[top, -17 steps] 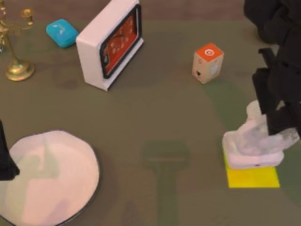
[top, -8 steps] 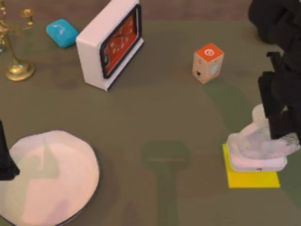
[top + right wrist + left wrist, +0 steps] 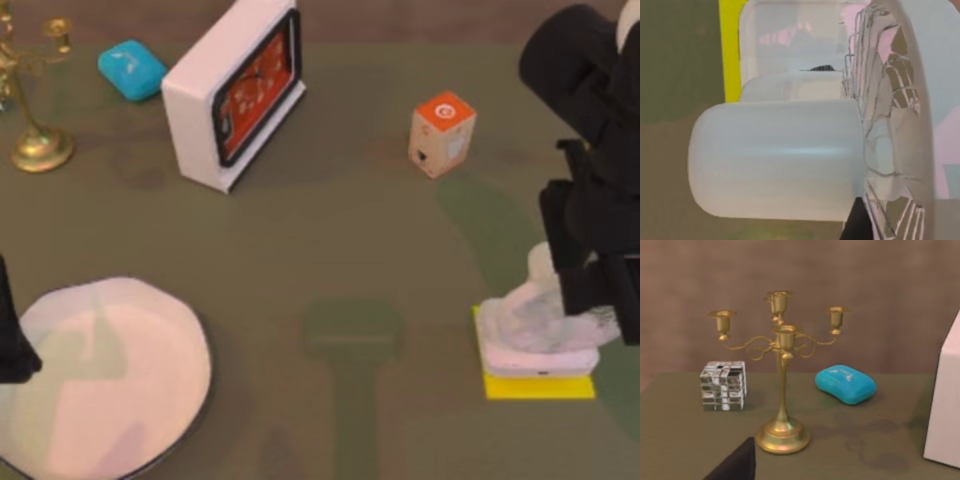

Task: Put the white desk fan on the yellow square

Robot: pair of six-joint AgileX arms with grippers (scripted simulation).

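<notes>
The olive surface [image 3: 330, 240] carries, largest first, a big flat white disc [image 3: 100, 375] at the near left and a white box clock [image 3: 232, 92] with a red face at the far side, neither part of the job. The right arm is the one at work: the right gripper [image 3: 590, 285] hangs over the right side of the surface with the white desk fan [image 3: 537, 335] directly under and against it. The fan's base sits over the yellow square [image 3: 540, 386], covering most of it, with a yellow strip showing along the near edge and a sliver at its left. From the right wrist camera the motor block [image 3: 775, 157] runs crosswise, the grille disc [image 3: 890, 120] stands at one end, and yellow [image 3: 730, 50] peeks out beyond the base. I cannot tell how far the fingers are spread or whether they grip the fan; to my eye what remains is a release and a straight lift away. The left gripper [image 3: 12, 340] sits parked at the left edge by the disc. Smaller things stand well clear: a brass candelabra [image 3: 782, 375], an orange-topped box [image 3: 442, 133], a blue soap-like case [image 3: 845, 383], a mirrored cube [image 3: 723, 385].
</notes>
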